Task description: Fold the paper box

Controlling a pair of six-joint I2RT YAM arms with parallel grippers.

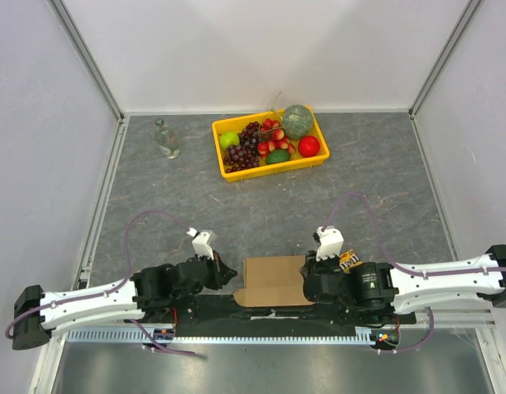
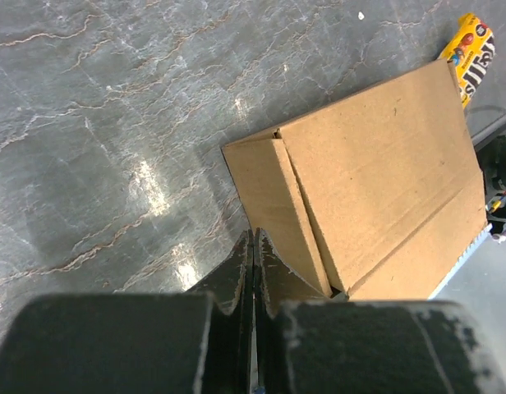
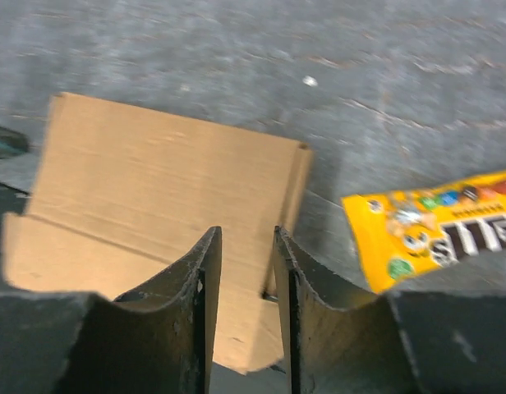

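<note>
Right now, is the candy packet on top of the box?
No, the candy packet lies on the table beside the paper box.

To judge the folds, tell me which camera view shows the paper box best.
Left wrist view: the paper box appears large and sharp, with creases and one side flap showing. The right wrist view shows it blurred, partly behind the right end effector. The top view shows it small, between the arms.

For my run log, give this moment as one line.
paper box: lying flat | left gripper: shut | right gripper: open above box
</note>
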